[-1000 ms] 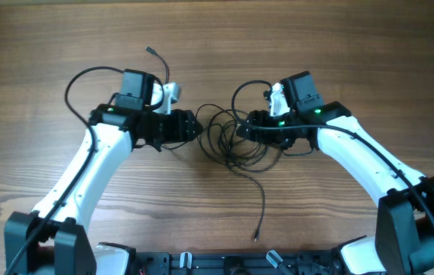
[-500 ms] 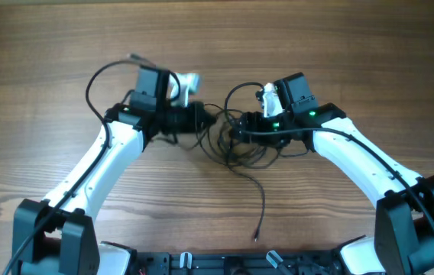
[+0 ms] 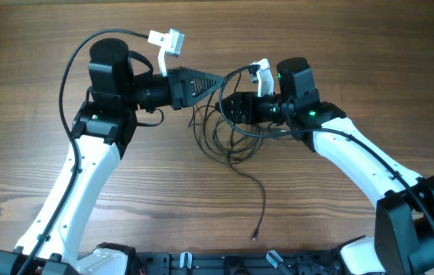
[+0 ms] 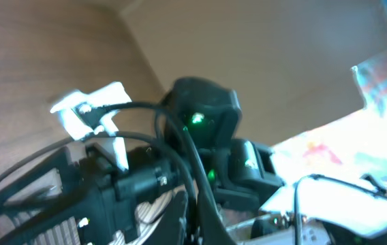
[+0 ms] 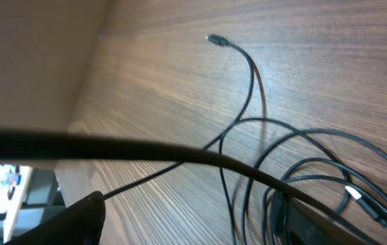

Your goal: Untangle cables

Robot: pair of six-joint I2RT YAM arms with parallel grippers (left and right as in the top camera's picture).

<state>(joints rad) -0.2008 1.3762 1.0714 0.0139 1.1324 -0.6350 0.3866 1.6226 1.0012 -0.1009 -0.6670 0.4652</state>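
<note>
The cables point(image 3: 228, 149) lie as a loose tangle of thin black loops on the wooden table point(image 3: 354, 46), between my two grippers. One free tail runs toward the near edge and ends in a small plug point(image 3: 256, 235). My left gripper point(image 3: 218, 79) is raised above the tangle's far side, shut on a cable strand point(image 4: 192, 163) that runs up from between its fingers point(image 4: 195, 221). My right gripper point(image 3: 225, 107) stands open at the tangle's right, raised well over the wood. Several loops point(image 5: 296, 170) lie ahead of it point(image 5: 193, 228), and a taut blurred strand point(image 5: 146, 148) crosses close to its camera.
The right arm's dark wrist housing with a green light point(image 4: 197, 119) sits close in front of the left gripper. Each arm carries its own thicker black wire point(image 3: 72, 61) and a white connector point(image 3: 167, 40). Bare wood surrounds the tangle.
My left gripper has shut, then risen and swung toward the far side and to the right, over the tangle. The right gripper has edged left toward the tangle and opened a little wider.
</note>
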